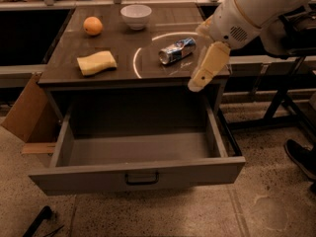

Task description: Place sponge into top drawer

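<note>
So, the gripper [196, 83] hangs off the right front edge of the tabletop [123, 46], pointing down and toward camera-left, roughly above the right rear corner of the open top drawer [74, 179]. I can't tell how wide it stands; nothing shows in its hold.

The sponge [97, 62] sits on the tabletop near the front left edge, well apart from the gripper. It lies flat with its long axis running roughly left-right in view, the right end tipped slightly toward the back.

Key relation: the sponge is camera-left of the gripper and a bit further back on the table. The crushed can [177, 51] lies just beside the gripper, up-left of it. My read is that a straight sweep along the front edge passes in front of the can, though the clearance looks tight.

The orange [93, 25] and white bowl [136, 15] sit at the back, out of the path.

The drawer is pulled fully out with its interior bare, directly below and in front of the sponge. The pick isn't started, and the drop after it looks short: lift, come forward, lower.
</note>
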Controlling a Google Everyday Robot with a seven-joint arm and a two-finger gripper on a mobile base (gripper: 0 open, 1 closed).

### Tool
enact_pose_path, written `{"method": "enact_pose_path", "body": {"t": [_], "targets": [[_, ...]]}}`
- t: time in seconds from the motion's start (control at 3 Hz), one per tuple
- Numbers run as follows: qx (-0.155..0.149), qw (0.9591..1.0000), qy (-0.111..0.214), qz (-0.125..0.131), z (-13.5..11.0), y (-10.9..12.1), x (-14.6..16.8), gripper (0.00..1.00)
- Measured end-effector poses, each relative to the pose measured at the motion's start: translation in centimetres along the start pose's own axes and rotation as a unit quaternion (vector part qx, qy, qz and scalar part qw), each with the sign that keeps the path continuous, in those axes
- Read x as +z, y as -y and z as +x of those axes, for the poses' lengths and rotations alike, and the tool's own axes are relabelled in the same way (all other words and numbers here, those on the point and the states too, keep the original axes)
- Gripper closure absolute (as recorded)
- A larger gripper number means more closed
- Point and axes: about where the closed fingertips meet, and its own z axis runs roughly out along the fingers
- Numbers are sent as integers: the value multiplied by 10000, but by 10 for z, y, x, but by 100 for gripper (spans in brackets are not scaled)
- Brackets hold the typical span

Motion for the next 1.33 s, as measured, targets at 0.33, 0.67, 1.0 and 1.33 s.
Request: {"method": "enact_pose_path", "body": {"t": [0.33, 0.67, 1.0, 1.33], "targets": [[143, 9997, 215, 37, -14, 20, 22, 0], [262, 9977, 605, 146, -60, 59, 82, 0], [262, 9977, 605, 146, -60, 59, 82, 0], [223, 9975, 638, 208, -67, 72, 97, 0]]}}
